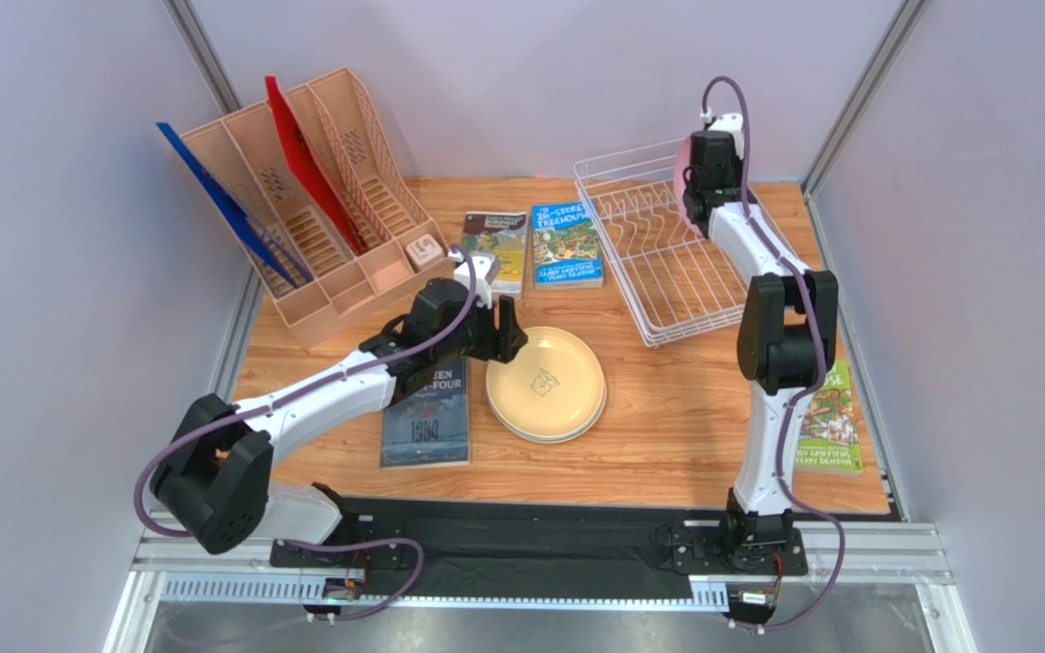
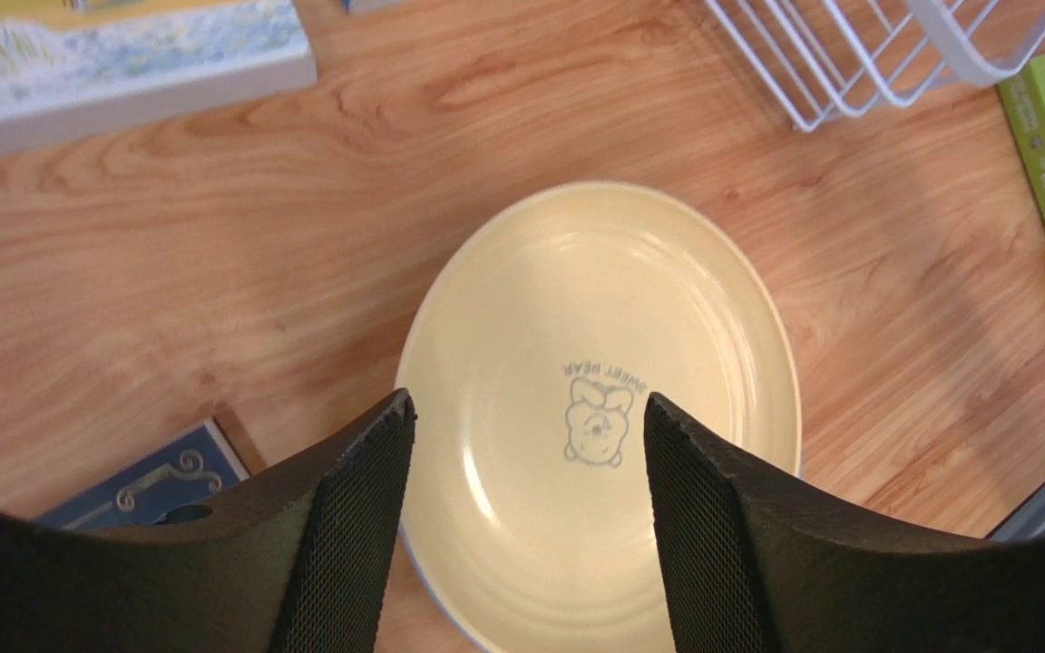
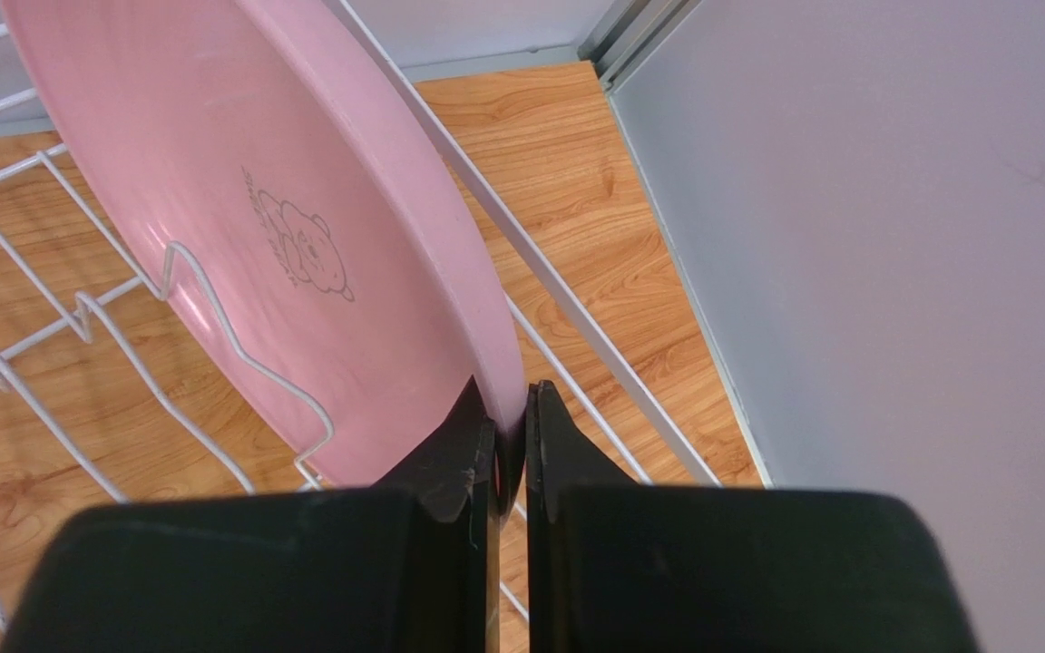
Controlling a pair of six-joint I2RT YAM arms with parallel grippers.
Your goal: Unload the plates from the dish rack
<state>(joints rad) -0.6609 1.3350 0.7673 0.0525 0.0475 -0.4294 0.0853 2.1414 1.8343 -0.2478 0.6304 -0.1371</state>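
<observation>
A pale yellow plate lies on top of a small stack on the table's middle; a light blue rim shows under it in the left wrist view. My left gripper is open and empty, hovering just above the stack's left edge, its fingers over the yellow plate. The pink plate stands upright in the white wire dish rack. My right gripper is shut on the pink plate's rim at the rack's far right. The rack's tines hold the plate.
A peach file organiser with red and blue folders stands at the back left. Two books lie left of the rack, a dark book lies under my left arm, and a green book lies at the right edge.
</observation>
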